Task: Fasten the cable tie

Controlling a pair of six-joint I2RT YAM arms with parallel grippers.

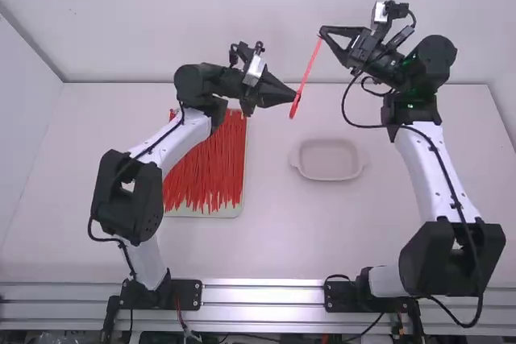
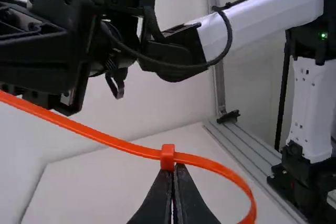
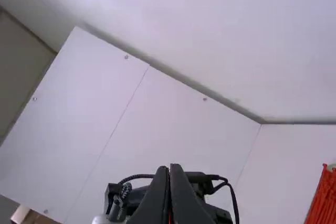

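A red cable tie [image 1: 307, 70] hangs in the air above the table, stretched between both grippers. My left gripper [image 1: 289, 97] is shut on its lower end, just below the square head [image 2: 167, 157]. From there the strap [image 2: 105, 137] runs up to the right arm's gripper, and the tail curls off to the other side. My right gripper [image 1: 325, 34] is higher and farther back, shut on the strap's upper end. In the right wrist view its own fingers [image 3: 169, 174] are pressed together, with a thin red sliver between them.
A pile of several red cable ties [image 1: 211, 163] lies on a pale mat [image 1: 230, 212] at the left, under the left arm. A shallow white dish [image 1: 328, 159] sits right of centre. A metal rail [image 1: 266, 292] runs along the table's front edge.
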